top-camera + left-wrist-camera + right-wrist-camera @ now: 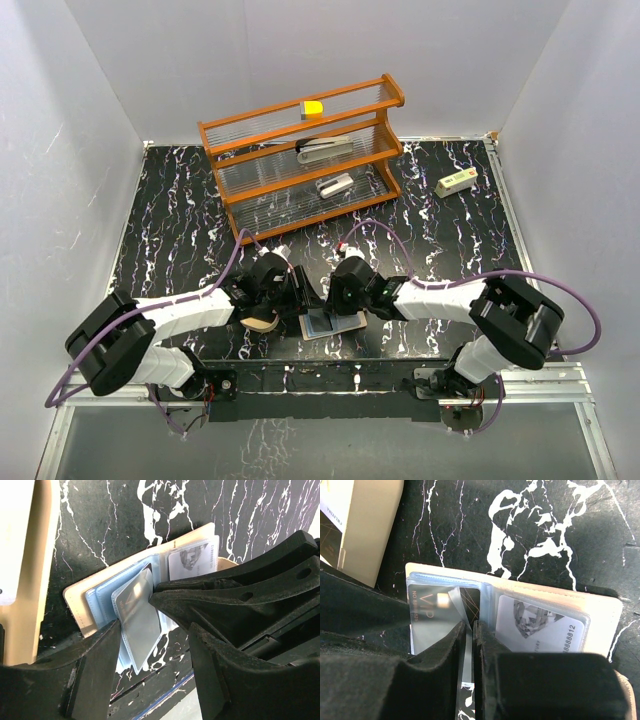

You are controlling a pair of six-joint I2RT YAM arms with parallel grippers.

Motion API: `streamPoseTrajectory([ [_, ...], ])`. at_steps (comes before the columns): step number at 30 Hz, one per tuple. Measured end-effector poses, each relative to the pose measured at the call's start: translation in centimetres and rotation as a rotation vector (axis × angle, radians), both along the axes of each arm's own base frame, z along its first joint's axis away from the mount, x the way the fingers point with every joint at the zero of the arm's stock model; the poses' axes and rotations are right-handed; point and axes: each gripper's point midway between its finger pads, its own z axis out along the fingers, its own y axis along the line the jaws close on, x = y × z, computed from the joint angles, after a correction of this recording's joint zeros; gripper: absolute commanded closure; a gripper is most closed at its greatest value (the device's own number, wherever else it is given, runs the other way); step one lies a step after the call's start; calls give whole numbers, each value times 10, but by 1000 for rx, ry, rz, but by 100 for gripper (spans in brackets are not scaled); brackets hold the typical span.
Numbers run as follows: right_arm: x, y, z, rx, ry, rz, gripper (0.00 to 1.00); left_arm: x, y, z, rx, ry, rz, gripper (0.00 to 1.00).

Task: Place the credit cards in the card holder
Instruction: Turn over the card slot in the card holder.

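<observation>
Clear sleeve (457,602) of card holder (605,620) pinched by right hand (472,627)

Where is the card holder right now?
In the top view the card holder lies open at the table's near edge, between the left gripper and the right gripper, which pinches one clear sleeve.

Over the sleeved wallet (332,324), left pincer (300,305) and right pincer (335,311) crowded; open tabletop (440,240) behind

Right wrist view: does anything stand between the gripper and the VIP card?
Yes: clear sleeve plastic covers the VIP card in the card holder; the right gripper is shut on a sleeve leaf beside it.
</observation>
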Motion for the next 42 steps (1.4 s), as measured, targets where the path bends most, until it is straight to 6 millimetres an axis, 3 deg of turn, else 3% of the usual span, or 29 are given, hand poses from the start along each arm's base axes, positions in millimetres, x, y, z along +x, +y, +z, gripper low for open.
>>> streamPoseTrajectory([
  [9,-1,-3,3,19,-14,-11,86,1,-8,9,-32,-11,-10,46],
  [19,1,-16,15,23,-78,-44,84,2,-26,27,-128,-42,-36,46],
  [26,1,-27,11,-12,-86,-66,81,5,-36,34,-163,-48,-43,46],
  [34,9,-53,32,-66,-171,-131,73,9,-48,38,-180,-55,-58,46],
  [42,11,-74,56,-76,-241,-180,68,13,-57,26,-151,-49,-82,45],
])
